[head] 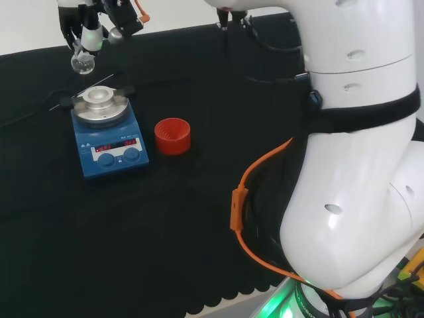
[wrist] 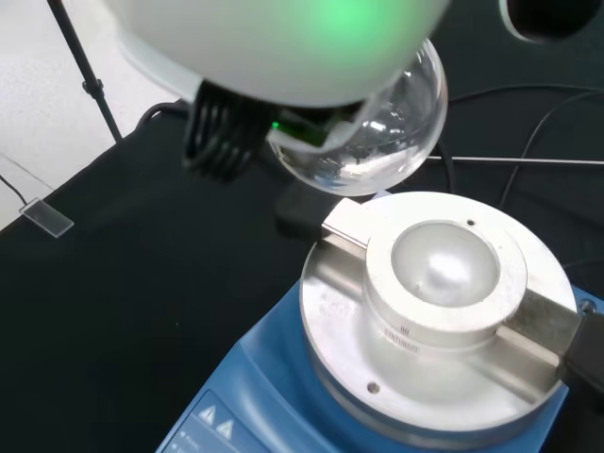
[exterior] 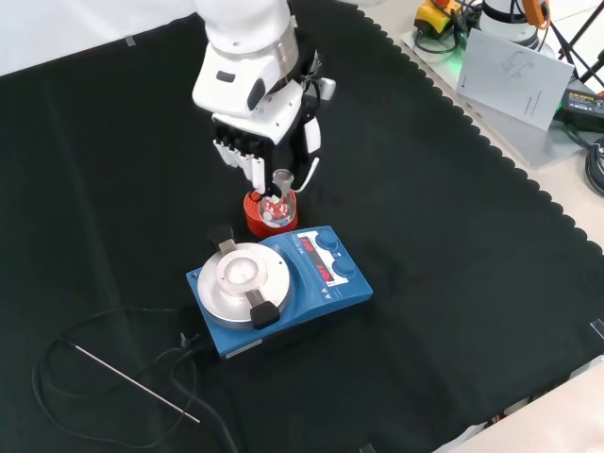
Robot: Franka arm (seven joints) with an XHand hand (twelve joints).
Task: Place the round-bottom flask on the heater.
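Head view: flask (head: 83,61) hanging under hand (head: 86,23), neck pinched by curled fingers, raised just behind heater (head: 106,129), red stand (head: 173,136) to its right; front view: flask (exterior: 277,205) below hand (exterior: 269,132), before stand (exterior: 269,219); wrist view: bulb (wrist: 377,132) clear of heater's bowl (wrist: 444,269).

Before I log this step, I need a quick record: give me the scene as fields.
hand: curled round the neck of the round-bottom flask, holding it in the air
flask position: above and beside the heater, not touching it
heater top: metal block with bowl-shaped hollow, nothing in it
stand: red ribbed ring on the cloth beside the heater, vacant
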